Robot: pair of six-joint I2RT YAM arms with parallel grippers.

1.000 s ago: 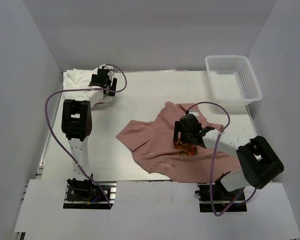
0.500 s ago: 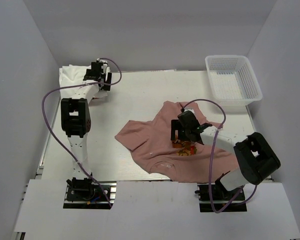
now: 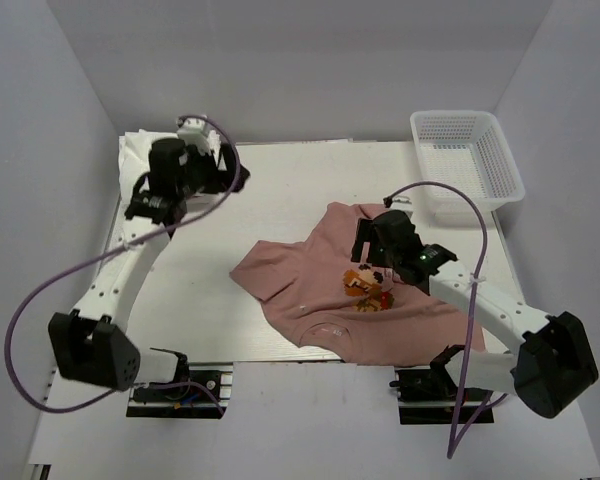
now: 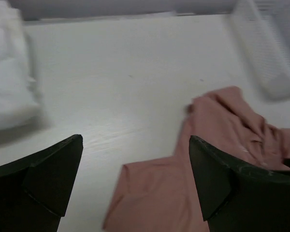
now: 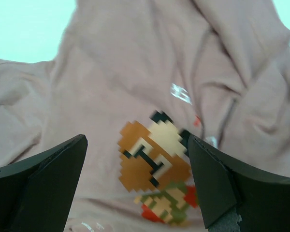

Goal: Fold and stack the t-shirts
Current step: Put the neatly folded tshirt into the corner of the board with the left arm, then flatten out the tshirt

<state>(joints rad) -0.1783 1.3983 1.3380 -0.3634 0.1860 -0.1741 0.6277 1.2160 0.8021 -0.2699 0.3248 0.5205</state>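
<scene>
White walls, pale table [image 3: 280, 190] | far left: white t-shirts [image 3: 140, 150] stacked; my left fingers [image 4: 48, 179] have just lifted off them, spread, empty | middle: pink t-shirt [image 3: 300, 285] crumpled, print [image 5: 154, 159] up | right fingers [image 5: 43, 183] risen off it, apart, empty; I judge it's next to fold | far right: basket [image 3: 450, 114] holds nothing.

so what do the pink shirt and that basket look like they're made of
Pink shirt: soft matte knit cloth, probably cotton jersey; it slumps in loose folds and wrinkles, with a flat printed pixel figure. Basket: rigid white plastic, most likely; thin open mesh walls hold a crisp boxy shape under a solid rim.
</scene>
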